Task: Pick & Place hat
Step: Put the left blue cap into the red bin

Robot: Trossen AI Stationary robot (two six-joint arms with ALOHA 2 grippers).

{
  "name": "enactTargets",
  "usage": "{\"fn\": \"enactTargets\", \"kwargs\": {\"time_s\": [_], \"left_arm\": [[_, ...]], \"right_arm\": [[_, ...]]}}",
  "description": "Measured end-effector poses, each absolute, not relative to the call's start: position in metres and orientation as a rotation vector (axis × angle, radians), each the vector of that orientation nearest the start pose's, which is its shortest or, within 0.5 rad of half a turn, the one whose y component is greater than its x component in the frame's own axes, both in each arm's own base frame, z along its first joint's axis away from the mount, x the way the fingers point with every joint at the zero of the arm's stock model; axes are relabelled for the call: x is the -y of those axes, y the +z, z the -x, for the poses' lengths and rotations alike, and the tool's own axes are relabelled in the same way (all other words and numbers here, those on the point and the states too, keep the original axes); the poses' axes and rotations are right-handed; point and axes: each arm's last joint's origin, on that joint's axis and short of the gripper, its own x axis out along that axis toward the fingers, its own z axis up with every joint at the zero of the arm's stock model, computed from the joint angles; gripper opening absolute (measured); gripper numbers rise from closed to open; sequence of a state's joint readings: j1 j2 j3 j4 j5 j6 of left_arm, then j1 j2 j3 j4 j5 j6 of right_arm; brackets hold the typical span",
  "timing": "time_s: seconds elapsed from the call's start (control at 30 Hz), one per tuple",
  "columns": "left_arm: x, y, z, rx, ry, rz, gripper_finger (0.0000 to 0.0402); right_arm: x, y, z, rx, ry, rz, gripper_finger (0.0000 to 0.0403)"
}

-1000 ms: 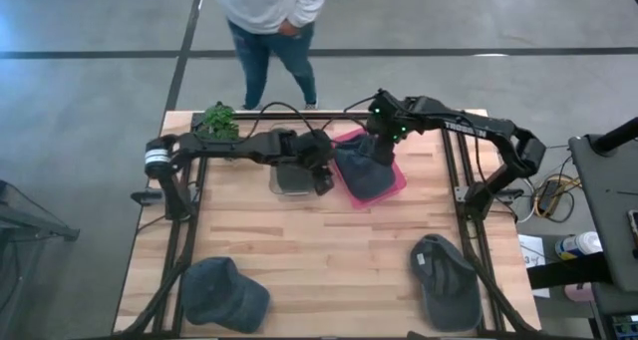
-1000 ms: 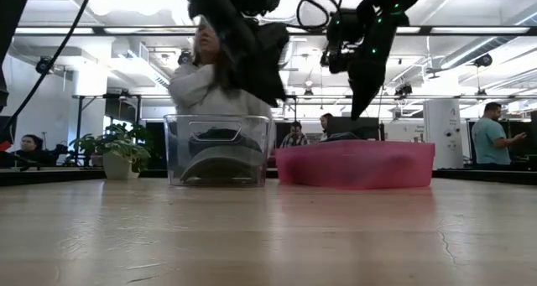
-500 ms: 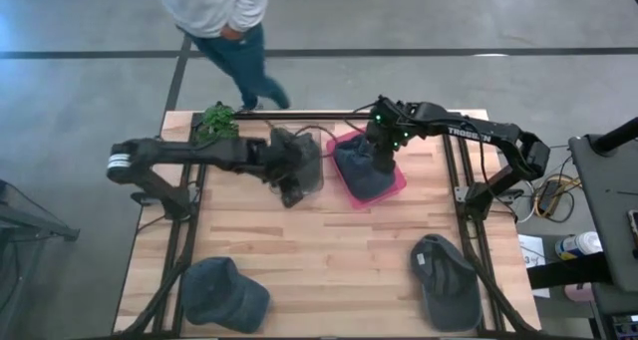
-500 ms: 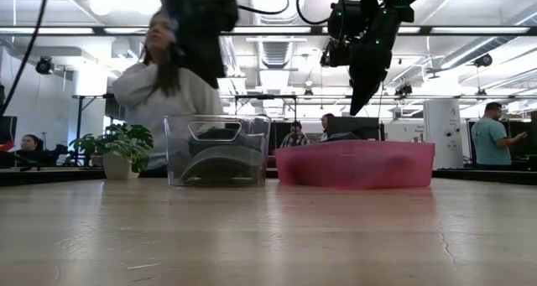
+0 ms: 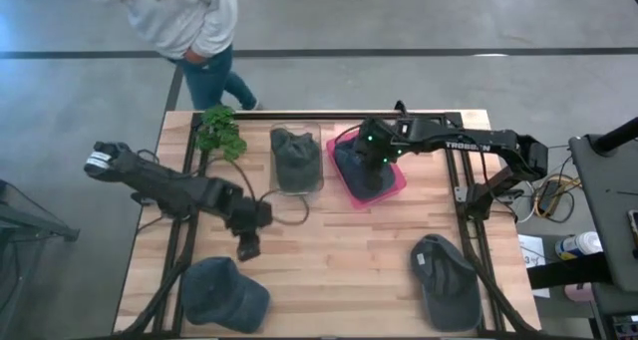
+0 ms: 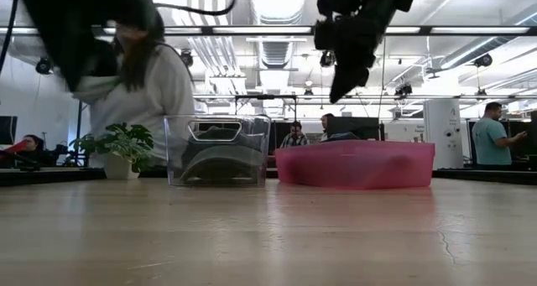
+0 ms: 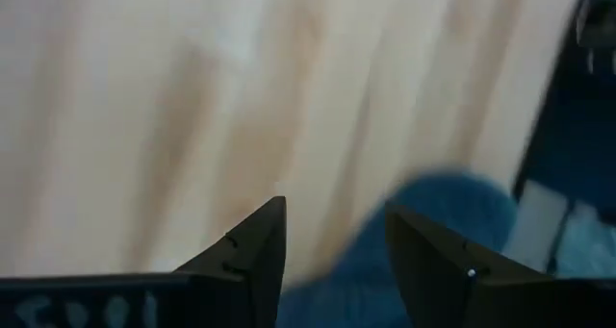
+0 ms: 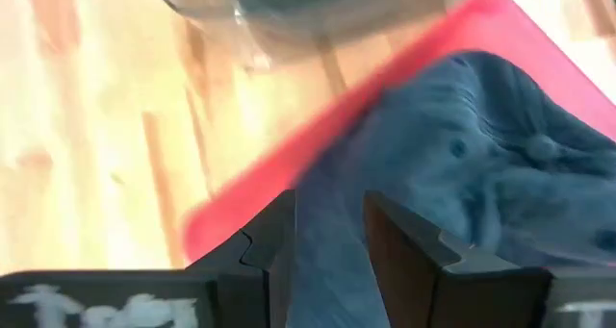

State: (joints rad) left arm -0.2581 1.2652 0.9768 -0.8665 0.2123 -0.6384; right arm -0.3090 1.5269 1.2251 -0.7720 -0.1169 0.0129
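- My left gripper (image 5: 247, 246) is hovering over bare wood, just above the hat (image 5: 223, 293) lying at the near left corner of the table (image 5: 329, 250); its fingers are parted with nothing between them.
- My right gripper (image 5: 371, 170) is hanging over the pink tray (image 5: 397, 185), its fingers a narrow gap apart and empty above the hat (image 8: 462, 174) lying inside.
- Another hat (image 5: 295, 156) is sitting in the clear bin (image 6: 216, 148) beside the tray.
- A fourth hat (image 5: 446, 280) is lying at the near right corner.

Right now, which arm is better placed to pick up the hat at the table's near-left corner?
Left: its pincer hangs open just above that hat. The right pincer is over the pink bin.
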Motion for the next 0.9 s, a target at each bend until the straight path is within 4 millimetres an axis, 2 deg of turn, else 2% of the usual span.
{"fn": "enactTargets", "kwargs": {"time_s": [0.13,0.3,0.57,0.77,0.9], "left_arm": [[0.085,0.243,-0.209,-1.356,-0.06,0.556,0.0168],[0.104,0.237,-0.196,-1.443,-0.056,0.589,0.0168],[0.135,0.236,-0.176,-1.522,-0.092,0.59,0.0168],[0.158,0.235,-0.159,-1.589,-0.023,0.692,0.0168],[0.17,0.225,-0.15,-1.57,0.004,0.732,0.0168]], "right_arm": [[0.073,0.268,-0.304,-0.989,-0.192,-0.318,0.0118],[0.046,0.258,-0.318,-1.006,-0.175,-0.493,0.0123],[-0.018,0.233,-0.34,-1.077,-0.204,-0.794,0.0121],[-0.073,0.233,-0.359,-0.931,-0.112,-0.928,0.0114],[-0.106,0.23,-0.373,-0.811,-0.007,-1.018,0.0115]]}}
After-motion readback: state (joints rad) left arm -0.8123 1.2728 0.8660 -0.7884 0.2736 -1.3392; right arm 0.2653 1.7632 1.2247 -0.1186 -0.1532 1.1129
